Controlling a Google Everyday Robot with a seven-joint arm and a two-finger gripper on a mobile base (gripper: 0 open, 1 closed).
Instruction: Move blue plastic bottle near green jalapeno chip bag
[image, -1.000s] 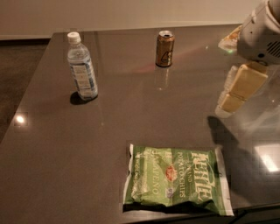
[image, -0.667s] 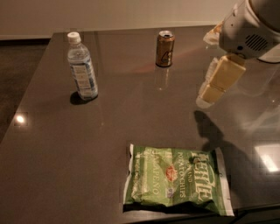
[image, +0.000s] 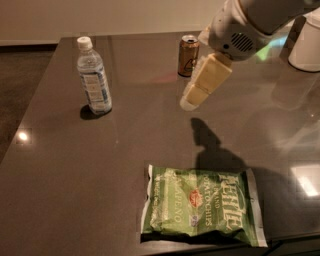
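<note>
The blue plastic bottle (image: 93, 75), clear with a white cap and pale label, stands upright at the table's far left. The green jalapeno chip bag (image: 201, 207) lies flat near the front edge, right of centre. My gripper (image: 192, 102) hangs above the table's middle, coming in from the upper right, just in front of the brown-gold can (image: 188, 48). It is well to the right of the bottle and above the bag, holding nothing that I can see.
The dark glossy table (image: 100, 165) runs to a left edge beside the bottle and a front edge just below the bag. A white object (image: 306, 45) stands at the far right. The arm's shadow (image: 210, 145) falls between gripper and bag.
My gripper and arm have moved left across the table, from the right edge toward the middle, nearer the can. The bottle, can and bag have not moved.
</note>
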